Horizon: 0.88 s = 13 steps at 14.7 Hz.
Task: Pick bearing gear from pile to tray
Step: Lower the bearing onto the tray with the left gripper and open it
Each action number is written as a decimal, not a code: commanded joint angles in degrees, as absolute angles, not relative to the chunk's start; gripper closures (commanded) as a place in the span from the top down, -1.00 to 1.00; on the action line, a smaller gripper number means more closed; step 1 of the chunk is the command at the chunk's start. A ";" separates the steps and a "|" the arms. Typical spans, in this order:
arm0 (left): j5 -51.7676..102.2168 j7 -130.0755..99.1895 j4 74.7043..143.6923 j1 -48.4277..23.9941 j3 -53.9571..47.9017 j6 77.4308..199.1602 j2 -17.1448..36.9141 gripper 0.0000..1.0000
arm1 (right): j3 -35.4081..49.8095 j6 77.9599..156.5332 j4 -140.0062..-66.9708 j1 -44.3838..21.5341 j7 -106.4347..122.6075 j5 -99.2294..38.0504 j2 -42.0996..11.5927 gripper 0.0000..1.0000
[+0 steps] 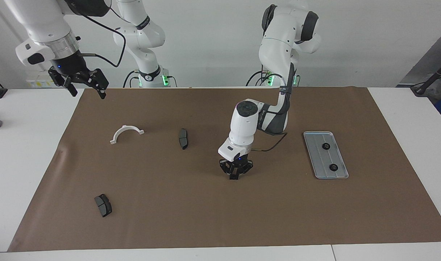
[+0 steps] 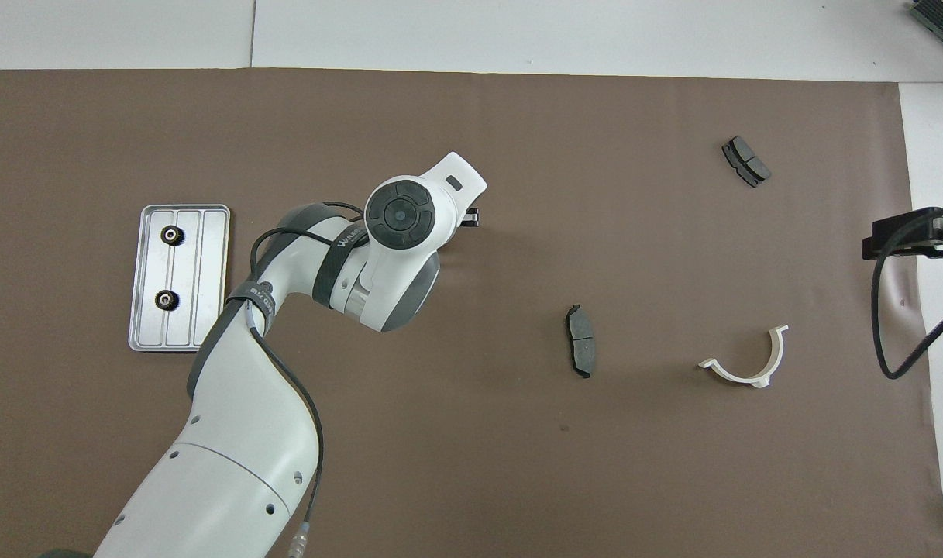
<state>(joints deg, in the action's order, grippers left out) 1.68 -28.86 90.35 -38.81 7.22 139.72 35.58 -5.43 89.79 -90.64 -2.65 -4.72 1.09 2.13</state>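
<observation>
One black gear [image 1: 234,177] sits pinched inside left gripper [image 1: 234,176] jaws.

Bright even light, soft shadows.

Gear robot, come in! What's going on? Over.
Left gripper down on the mat, shut on the gear. Right gripper open, waiting over the mat's edge. Tray holds two gears. Path to tray looks open.
</observation>
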 commanded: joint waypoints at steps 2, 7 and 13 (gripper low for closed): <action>2.20 -29.01 92.90 -38.94 9.39 129.31 29.37 -1.00 | -5.19 88.77 -90.18 -2.37 -5.45 0.09 1.93 1.00; 2.20 -24.37 107.37 -37.19 13.62 128.14 17.26 -1.00 | -5.19 88.77 -90.18 -2.64 -5.45 0.18 1.93 1.00; 2.20 -6.87 119.08 -25.60 13.54 129.99 6.51 -1.00 | -5.19 88.07 -90.44 -2.29 -5.27 0.09 2.20 1.00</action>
<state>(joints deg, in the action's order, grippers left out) 1.68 -10.81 113.73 -28.36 14.17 127.88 10.41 -5.42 89.51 -90.65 -2.78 -4.72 1.09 2.13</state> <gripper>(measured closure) 0.762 0.000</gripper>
